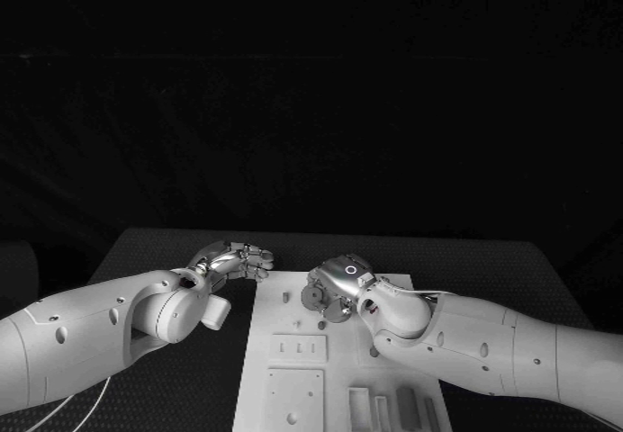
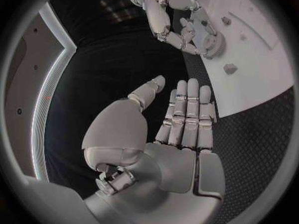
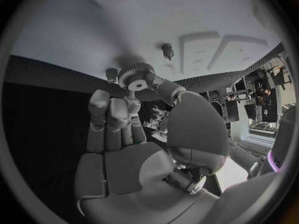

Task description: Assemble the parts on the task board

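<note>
Gear (image 3: 137, 77) pinched in right hand (image 1: 340, 286) over task board (image 1: 293, 301).
Left hand (image 1: 234, 261) beside the board's far-left edge, fingers straight, together, holding nothing.

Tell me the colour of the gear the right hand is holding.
Grey. The gear held by the right hand shows best in the right wrist view.

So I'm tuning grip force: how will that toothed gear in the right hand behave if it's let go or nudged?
The gear looks like a rigid moulded disc, so it probably won't flex. Being round, it may roll if dropped on edge onto the task board. Its teeth likely help the right hand hold it without slipping.
</note>
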Controlling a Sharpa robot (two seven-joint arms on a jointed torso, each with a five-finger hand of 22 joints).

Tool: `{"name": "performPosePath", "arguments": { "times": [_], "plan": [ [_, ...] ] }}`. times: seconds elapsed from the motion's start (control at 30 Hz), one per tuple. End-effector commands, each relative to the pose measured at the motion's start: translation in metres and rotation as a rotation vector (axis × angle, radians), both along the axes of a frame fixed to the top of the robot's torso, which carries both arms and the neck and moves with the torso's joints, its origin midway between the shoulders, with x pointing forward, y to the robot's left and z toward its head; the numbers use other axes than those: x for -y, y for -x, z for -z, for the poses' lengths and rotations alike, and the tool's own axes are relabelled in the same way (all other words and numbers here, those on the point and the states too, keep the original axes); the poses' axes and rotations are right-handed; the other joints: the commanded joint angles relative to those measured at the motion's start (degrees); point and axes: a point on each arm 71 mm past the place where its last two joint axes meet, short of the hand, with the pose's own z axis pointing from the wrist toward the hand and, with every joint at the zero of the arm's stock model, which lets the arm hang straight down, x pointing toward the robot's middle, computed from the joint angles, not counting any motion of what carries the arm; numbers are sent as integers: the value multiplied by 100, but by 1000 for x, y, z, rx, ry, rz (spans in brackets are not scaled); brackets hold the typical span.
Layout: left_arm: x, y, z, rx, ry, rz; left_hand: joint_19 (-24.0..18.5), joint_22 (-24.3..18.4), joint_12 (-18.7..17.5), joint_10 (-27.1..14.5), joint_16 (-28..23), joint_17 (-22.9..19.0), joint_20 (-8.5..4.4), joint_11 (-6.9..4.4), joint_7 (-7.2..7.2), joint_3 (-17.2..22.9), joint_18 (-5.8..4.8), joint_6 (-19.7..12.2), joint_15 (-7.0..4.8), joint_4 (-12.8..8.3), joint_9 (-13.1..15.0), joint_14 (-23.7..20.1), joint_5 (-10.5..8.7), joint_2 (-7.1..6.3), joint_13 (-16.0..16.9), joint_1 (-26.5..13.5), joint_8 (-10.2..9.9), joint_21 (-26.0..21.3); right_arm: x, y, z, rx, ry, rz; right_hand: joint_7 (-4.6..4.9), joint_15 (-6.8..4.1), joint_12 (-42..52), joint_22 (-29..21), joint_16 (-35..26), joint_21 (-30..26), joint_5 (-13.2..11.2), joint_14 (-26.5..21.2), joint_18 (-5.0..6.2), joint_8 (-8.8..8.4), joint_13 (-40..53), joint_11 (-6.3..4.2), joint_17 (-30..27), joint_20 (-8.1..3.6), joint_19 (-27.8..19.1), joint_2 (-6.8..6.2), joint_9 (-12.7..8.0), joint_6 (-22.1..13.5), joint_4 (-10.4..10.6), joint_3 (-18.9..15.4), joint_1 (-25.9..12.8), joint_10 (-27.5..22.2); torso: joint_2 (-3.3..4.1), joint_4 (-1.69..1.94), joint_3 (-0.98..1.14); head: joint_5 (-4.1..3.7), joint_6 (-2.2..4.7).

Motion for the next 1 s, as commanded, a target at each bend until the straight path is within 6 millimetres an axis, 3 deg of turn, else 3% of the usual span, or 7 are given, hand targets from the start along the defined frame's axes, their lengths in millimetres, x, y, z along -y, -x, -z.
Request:
{"name": "performPosePath", "arguments": {
  "times": [0.03, 0.87, 1.0],
  "plan": [
    [4, 1, -1, 6, 7, 24, -22, 89, -21, 13, -20, 6, -19, 14, 27, 11, 108, 4, -9, 2, 9, 47, 10, -19, 9, -29, -33, 34, 0, -2, 2, -4, 25, 13, 263, -40, 4, 28, -24, 19, 1, -7, 217, -7, -10, 23, 4, -23, -9, 42, -3, 270, -52, -1, -15, 35, 1, 2, -1, -13, -16],
    [5, 0, -1, 5, 7, 26, -23, 88, -26, 14, -26, 10, -19, 14, 27, 10, 108, 5, -9, 4, 18, 49, 8, -19, 12, -31, -40, 36, 0, -3, 4, -18, 30, 23, 284, -24, -7, 16, -51, 3, 0, -13, 217, -43, -36, 42, -5, -21, -24, 45, -15, 198, -123, 11, -13, 19, 0, -5, 6, 8, -27],
    [5, 0, -1, 5, 7, 25, -23, 88, -27, 14, -28, 11, -19, 14, 27, 10, 108, 5, -9, 4, 20, 49, 8, -19, 13, -32, -42, 37, -1, -4, 5, -41, 34, 28, 322, 6, -15, 9, -70, -8, -1, -19, 217, -109, -52, 76, -10, -17, -35, 43, -41, 70, -175, -14, -43, -3, -3, -3, 2, 2, -26]
  ]
}}
